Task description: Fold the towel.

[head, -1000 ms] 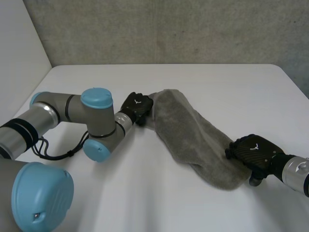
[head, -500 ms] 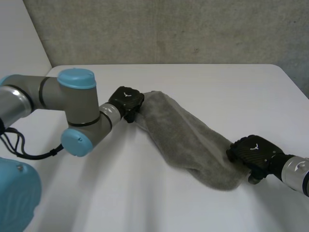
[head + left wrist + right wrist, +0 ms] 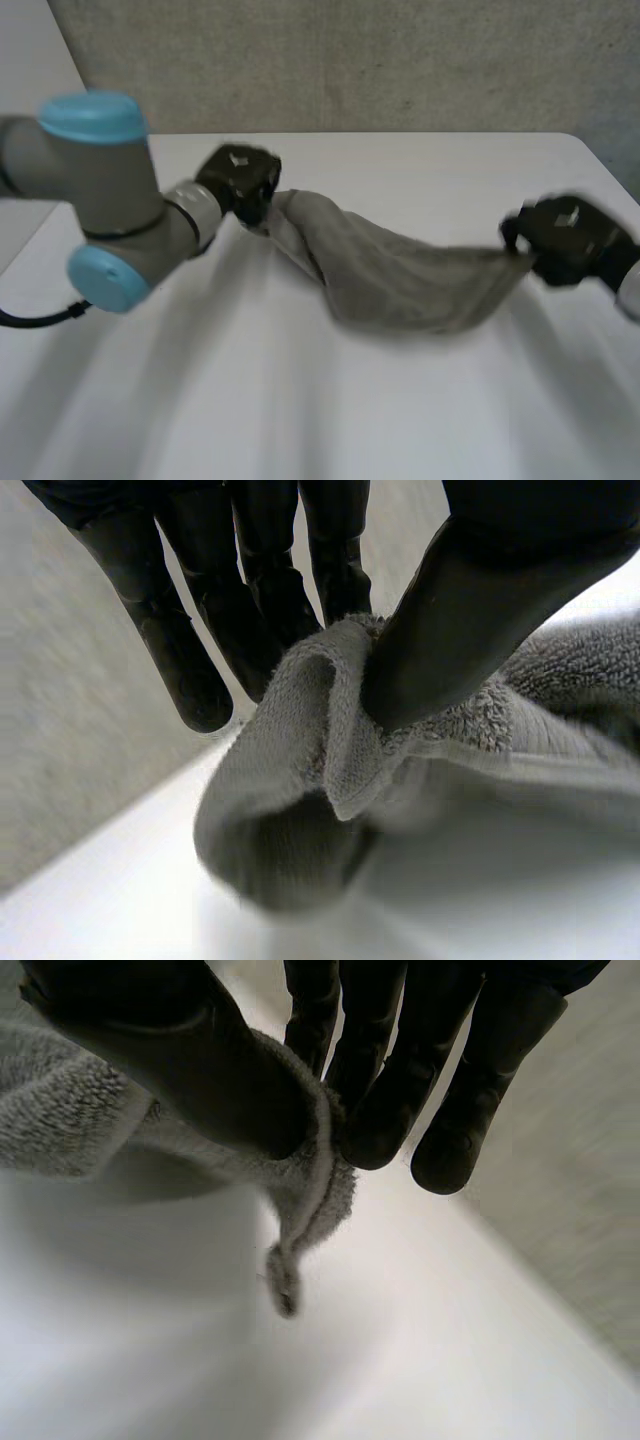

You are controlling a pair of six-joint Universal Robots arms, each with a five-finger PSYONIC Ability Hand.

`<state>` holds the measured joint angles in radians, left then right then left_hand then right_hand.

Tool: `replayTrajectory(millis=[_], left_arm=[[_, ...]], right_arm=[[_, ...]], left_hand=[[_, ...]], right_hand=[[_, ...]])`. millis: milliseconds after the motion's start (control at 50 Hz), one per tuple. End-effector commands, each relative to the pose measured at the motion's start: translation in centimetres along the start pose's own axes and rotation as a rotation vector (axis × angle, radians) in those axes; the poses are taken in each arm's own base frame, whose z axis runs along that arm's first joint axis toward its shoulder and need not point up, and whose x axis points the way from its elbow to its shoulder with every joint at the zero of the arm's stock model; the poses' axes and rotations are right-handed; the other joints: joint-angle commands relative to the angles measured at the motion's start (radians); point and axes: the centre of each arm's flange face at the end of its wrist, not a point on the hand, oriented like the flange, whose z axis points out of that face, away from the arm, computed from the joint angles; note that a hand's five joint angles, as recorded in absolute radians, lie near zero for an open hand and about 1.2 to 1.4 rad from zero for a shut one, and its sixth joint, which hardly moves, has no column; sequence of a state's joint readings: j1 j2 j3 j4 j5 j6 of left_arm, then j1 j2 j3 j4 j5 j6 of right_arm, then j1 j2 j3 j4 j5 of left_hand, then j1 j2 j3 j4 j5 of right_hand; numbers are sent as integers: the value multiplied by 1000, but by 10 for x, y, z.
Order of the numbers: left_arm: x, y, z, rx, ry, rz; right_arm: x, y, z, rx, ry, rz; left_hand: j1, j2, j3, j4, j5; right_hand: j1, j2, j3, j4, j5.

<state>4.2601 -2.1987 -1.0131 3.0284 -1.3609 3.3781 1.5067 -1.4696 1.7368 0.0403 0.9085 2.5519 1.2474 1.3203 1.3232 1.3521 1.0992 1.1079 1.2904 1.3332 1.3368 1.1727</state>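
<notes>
Right now the towel [image 3: 400, 280] is strung between the two hands, and that line is what the coming move turns on. Its long axis runs straight from the left hand [image 3: 240, 180] to the right hand [image 3: 565, 235], one end in each, with the middle sagging below both of them over the white table [image 3: 300, 420]. Whether the lowest part of the sag touches the table I cannot tell.

Seen from its own wrist, the left hand pinches its end between thumb and fingers, with the cloth bunched in a thick roll just under the fingertips and trailing away beside the thumb. The right hand grips the same way: its thumb presses a hemmed edge against the fingers, and a small corner dangles free just below the fingertips.

Neither hand is nearer the cloth than the other, since each already has its own end. Because the towel reaches away from each hand toward its partner, my guess is that a fold would call for bringing one held end across to the other, or for laying the sagging middle down flat first.
</notes>
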Motion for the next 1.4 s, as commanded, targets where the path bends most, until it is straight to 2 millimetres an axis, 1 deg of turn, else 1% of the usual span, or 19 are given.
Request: replayTrajectory(millis=[20, 160, 280, 440, 540, 680, 780, 820, 840, 980, 1040, 1100, 1200, 1240, 1260, 1300, 1320, 1360, 1400], left_arm=[[-22, -88, -49, 202, 11, -71], [-60, -156, -103, 391, -52, -152], [-89, -167, -117, 437, -93, -185], [-121, -130, -99, 336, -141, -289], [-122, -54, -57, 108, -133, -403], [-130, -20, -27, 26, -144, -445], [-152, -53, -17, 157, -203, -386], [-164, -95, -22, 302, -256, -343], [-164, -96, -22, 303, -256, -343], [-179, -194, -62, 709, -283, -410], [-181, -202, -68, 747, -269, -429], [-182, -201, -69, 757, -253, -466], [-190, -153, -50, 606, -292, -533], [-186, -98, -35, 435, -291, -593], [-186, -98, -35, 434, -291, -594], [-177, -44, -26, 275, -271, -622], [-177, -44, -26, 274, -271, -622], [-159, 2, -25, 131, -228, -595], [-147, 20, -28, 64, -202, -557]], right_arm=[[27, -94, -36, 268, 97, 8], [57, -154, -72, 350, 180, 37], [67, -183, -86, 375, 200, 41], [81, -147, -42, 192, 102, 189], [44, -114, -2, -23, -77, 136], [30, -93, 31, -191, -72, -16], [25, -116, 60, -102, 20, -112], [23, -163, 65, 105, 122, -167], [23, -163, 65, 107, 122, -167], [60, -266, 21, 649, 344, 29], [63, -272, 17, 693, 333, 69], [67, -264, 22, 676, 292, 101], [41, -221, 49, 469, 99, 60], [15, -175, 67, 283, -43, -16], [15, -175, 67, 282, -44, -17], [-8, -120, 77, 85, -153, -118], [-8, -120, 77, 84, -154, -118], [-23, -69, 76, -88, -227, -228], [-24, -50, 73, -148, -249, -262]], left_hand=[[149, 76, 73, 44, 123], [149, 76, 73, 44, 123], [149, 76, 73, 44, 123], [149, 76, 73, 44, 123], [149, 76, 73, 44, 123], [149, 76, 73, 44, 123], [149, 76, 73, 44, 123], [149, 76, 73, 44, 123], [149, 76, 73, 44, 123], [149, 76, 73, 44, 123], [149, 76, 73, 44, 123], [149, 76, 73, 44, 123], [149, 76, 73, 44, 123], [149, 76, 73, 44, 123], [149, 76, 73, 44, 123], [149, 76, 73, 44, 123], [149, 76, 73, 44, 123], [149, 76, 73, 44, 123], [149, 76, 73, 44, 123]], right_hand=[[288, 106, 63, 59, 49], [288, 106, 63, 59, 49], [288, 106, 63, 59, 49], [288, 106, 63, 59, 49], [288, 106, 63, 59, 49], [288, 106, 63, 59, 49], [288, 106, 63, 59, 49], [288, 106, 63, 59, 49], [288, 106, 63, 59, 49], [288, 106, 63, 59, 49], [288, 106, 63, 59, 49], [288, 106, 63, 59, 49], [288, 106, 63, 59, 49], [288, 106, 63, 59, 49], [288, 106, 63, 59, 49], [288, 106, 63, 59, 49], [288, 106, 63, 59, 49], [288, 106, 63, 59, 49], [288, 106, 63, 59, 49]])
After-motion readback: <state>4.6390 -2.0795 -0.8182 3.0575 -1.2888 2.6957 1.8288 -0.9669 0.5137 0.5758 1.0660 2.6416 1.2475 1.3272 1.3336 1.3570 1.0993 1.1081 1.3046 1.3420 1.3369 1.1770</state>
